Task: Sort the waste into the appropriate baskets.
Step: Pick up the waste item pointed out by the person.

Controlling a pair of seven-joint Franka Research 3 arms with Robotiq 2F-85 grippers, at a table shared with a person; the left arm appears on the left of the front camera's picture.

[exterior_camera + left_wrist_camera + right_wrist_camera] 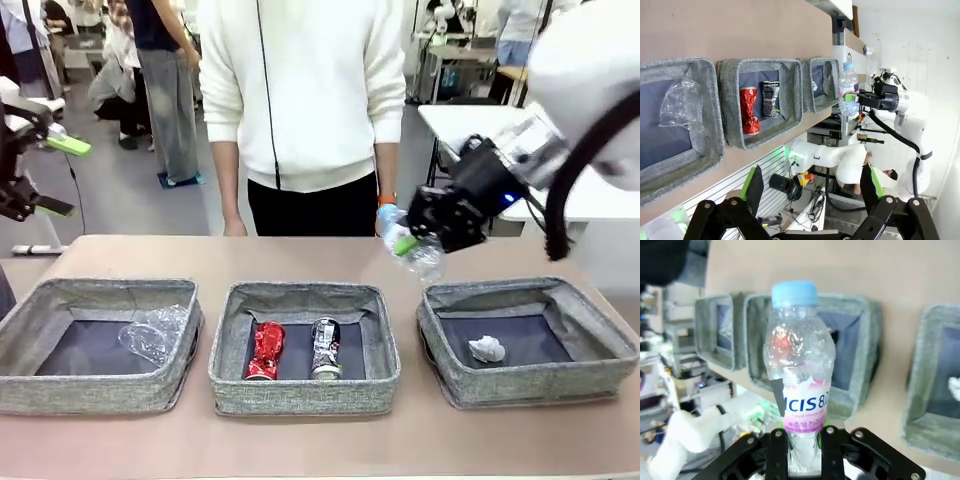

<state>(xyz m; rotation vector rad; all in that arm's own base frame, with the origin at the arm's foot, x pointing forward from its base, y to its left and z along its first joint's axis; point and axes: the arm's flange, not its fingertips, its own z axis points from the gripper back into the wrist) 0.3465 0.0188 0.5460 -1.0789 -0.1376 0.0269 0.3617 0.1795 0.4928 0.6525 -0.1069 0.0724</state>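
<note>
Nearest the desk's front edge stand three baskets: the left basket holds a clear plastic container, the middle basket a red can and a black-and-silver can, the right basket a paper ball. Beyond, above the desk's far edge, the right gripper clamps the bottle low on its body, cap outward. Empty and thin-walled, it looks light, slick and crushable; the stiffer base or neck grips best. The left gripper, spread wide, holds nothing.
</note>
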